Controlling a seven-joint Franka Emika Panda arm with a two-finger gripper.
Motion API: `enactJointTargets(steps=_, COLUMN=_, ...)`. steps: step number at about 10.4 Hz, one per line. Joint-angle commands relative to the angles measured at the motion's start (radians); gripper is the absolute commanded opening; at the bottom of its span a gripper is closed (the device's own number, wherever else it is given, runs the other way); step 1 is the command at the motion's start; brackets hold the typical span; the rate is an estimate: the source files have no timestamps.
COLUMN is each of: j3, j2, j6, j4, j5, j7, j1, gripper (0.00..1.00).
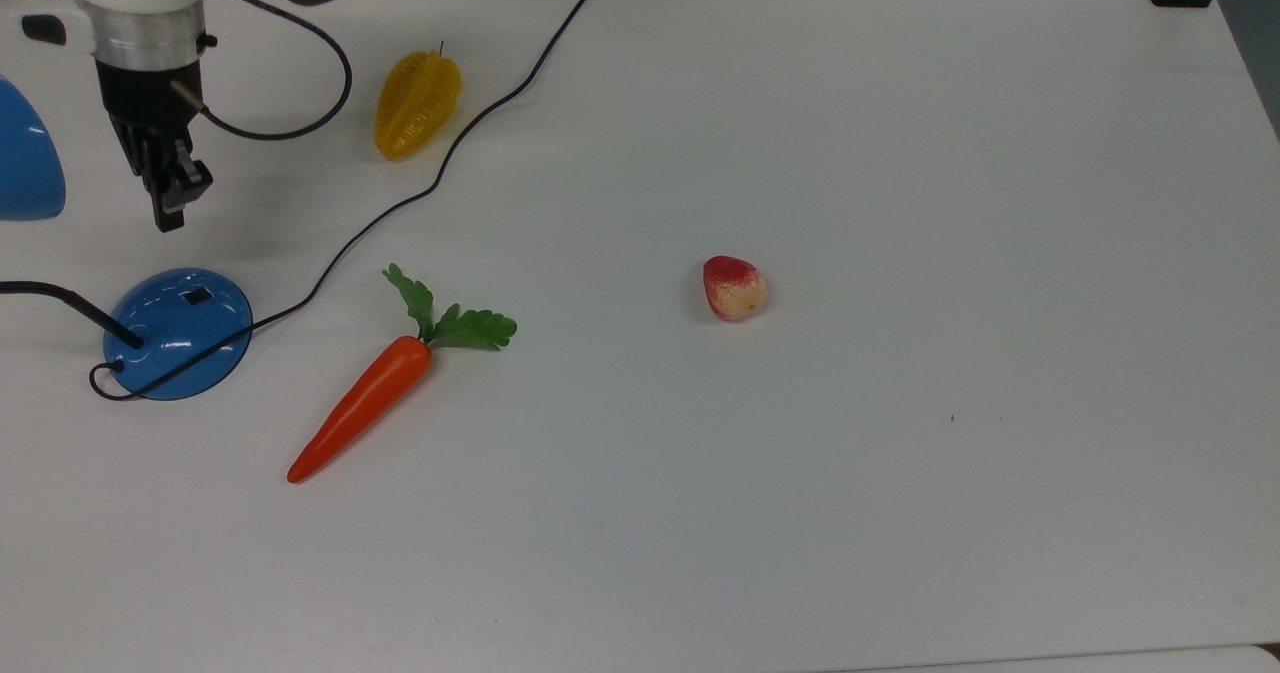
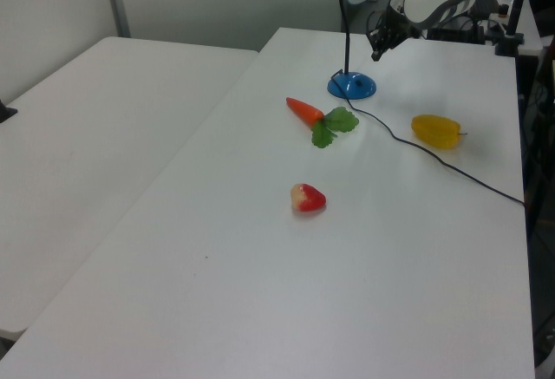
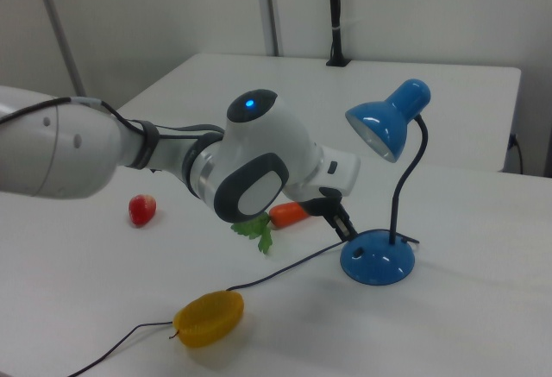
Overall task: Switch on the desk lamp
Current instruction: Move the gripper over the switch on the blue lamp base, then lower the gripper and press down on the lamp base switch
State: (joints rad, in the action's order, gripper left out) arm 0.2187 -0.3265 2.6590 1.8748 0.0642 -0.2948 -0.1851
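- White surface [image 1: 900, 153] fills most of the top view. The glossy blue desk lamp with its round dome base [image 1: 178, 333] sits at the top view's left, small black switch [image 1: 198, 295] on the side of the dome facing the gripper. The black two-finger gripper [image 1: 168, 215] hangs just up-frame of that base, tip pointing down at it, so the switch lies straight ahead of the fingers, near but apart. The fingers look pressed together into one tip, holding nothing. The blue shade [image 1: 25, 163] is cut off by the top view's left edge, and the gooseneck runs out of frame too.
- In the left view everything's far off at the back: lamp base [image 2: 352, 86] under the gripper [image 2: 376, 51], which sits above it and a bit to the left view's right. I can make out the switch but not the gap.
- The right view is the best one for depth: the fingertip [image 3: 348, 230] is just short of the dome [image 3: 378, 260], on the right view's left, apparently not quite touching. The big white arm [image 3: 129, 157] hides part of the plastic orange carrot [image 3: 288, 214]. My guess is that a short push down and forward lands on the switch.
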Motion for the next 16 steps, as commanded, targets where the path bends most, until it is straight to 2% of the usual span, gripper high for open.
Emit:
enactJointTargets(steps=1, j3=0.008, j2=-0.078, j6=0.022, j4=-0.074, j5=-0.012, j7=-0.024, j1=0.004, gripper=0.00)
enactJointTargets(steps=4, j3=0.010, j2=-0.110, j6=0.025, j4=-0.082, j5=-0.024, j7=-0.020, j1=0.004, gripper=0.00)
enactJointTargets(steps=5, j3=0.008, j2=-0.133, j6=0.025, j4=-0.115, j5=-0.033, j7=-0.020, j1=0.004, gripper=0.00)
enactJointTargets(steps=10, j3=0.008, j2=-0.178, j6=0.024, j4=-0.161, j5=-0.035, j7=-0.018, j1=0.006, gripper=0.00)
enactJointTargets(steps=16, j3=0.008, j2=-0.192, j6=0.022, j4=-0.163, j5=-0.052, j7=-0.015, j1=0.013, gripper=0.00)
